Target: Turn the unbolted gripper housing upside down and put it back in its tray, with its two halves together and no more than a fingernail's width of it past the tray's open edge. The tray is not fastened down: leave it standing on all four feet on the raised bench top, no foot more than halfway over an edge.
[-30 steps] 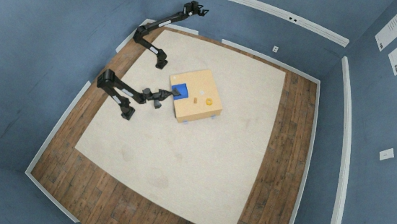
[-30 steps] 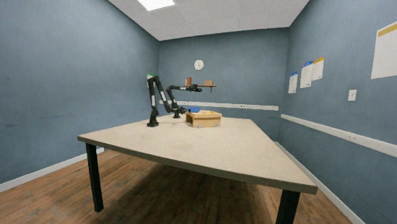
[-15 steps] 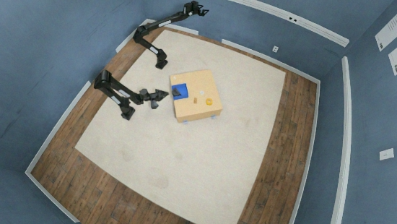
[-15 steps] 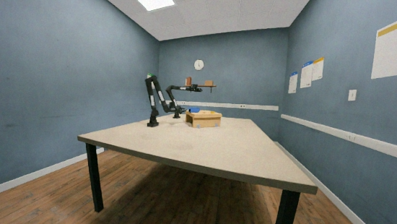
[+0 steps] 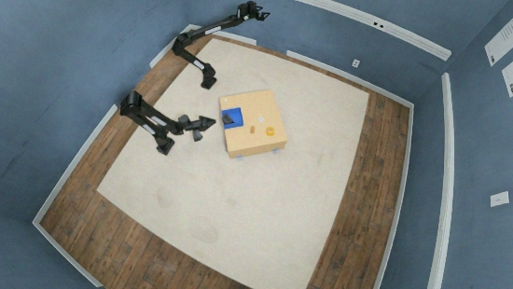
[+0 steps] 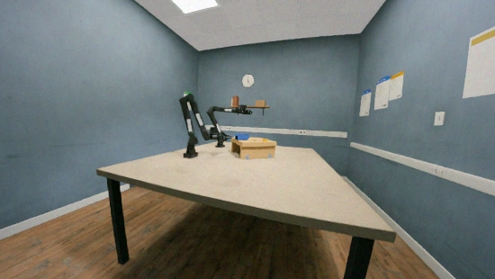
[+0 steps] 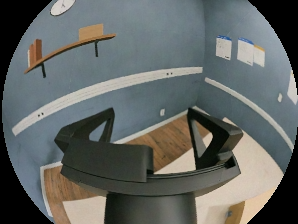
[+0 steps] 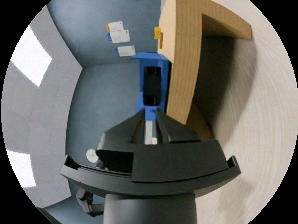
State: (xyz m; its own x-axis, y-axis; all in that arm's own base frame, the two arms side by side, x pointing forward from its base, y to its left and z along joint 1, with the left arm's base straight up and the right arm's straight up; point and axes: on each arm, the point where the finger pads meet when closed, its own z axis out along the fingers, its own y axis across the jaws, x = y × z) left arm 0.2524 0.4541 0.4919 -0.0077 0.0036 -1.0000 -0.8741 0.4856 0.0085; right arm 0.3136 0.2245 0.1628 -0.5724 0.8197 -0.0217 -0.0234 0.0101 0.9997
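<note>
Blue walls (image 5: 70, 56) (image 6: 279, 76) (image 7: 150, 45) (image 8: 100, 110) surround a pale table (image 5: 210, 186) (image 6: 247, 184) (image 7: 250, 172) (image 8: 270, 110). On it stands a raised wooden bench (image 5: 256, 103) (image 6: 257, 152) (image 7: 260, 212) (image 8: 185, 60).

Blue tray (image 5: 237, 113) (image 6: 243, 136) (image 8: 153, 56): located on the bench top, at the side facing the right arm. The dark gripper housing (image 5: 228, 119) (image 8: 152, 86) lies inside it, toward the outer side. Which face is up, how well the halves meet and any overhang cannot be determined. The tray's feet cannot be made out.

Right tool (image 5: 214, 121) (image 6: 231, 137) (image 8: 151, 111): near the tray, just outside the bench edge, pointed at the housing and apart from it. Fingers nearly closed, narrow gap between the tips, nothing gripped.

Left tool (image 5: 268, 16) (image 6: 251, 112) (image 7: 151, 109): raised well apart from the bench, fingers spread practically to full width, nothing held.

Also noted on the bench top: an orange ring (image 5: 270, 128) and a small brown block (image 5: 252, 130), near each other.

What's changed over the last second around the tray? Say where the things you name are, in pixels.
The right gripper (image 5: 214, 122) (image 6: 231, 137) (image 8: 150, 111) backed away from the blue tray (image 5: 238, 123) (image 6: 243, 136) (image 8: 155, 56) and holds nothing now; whether it released anything isn't clear. Tray, dark housing (image 5: 228, 119) (image 8: 152, 86) and left arm (image 5: 224, 24) (image 6: 215, 118) show no visible shift.
</note>
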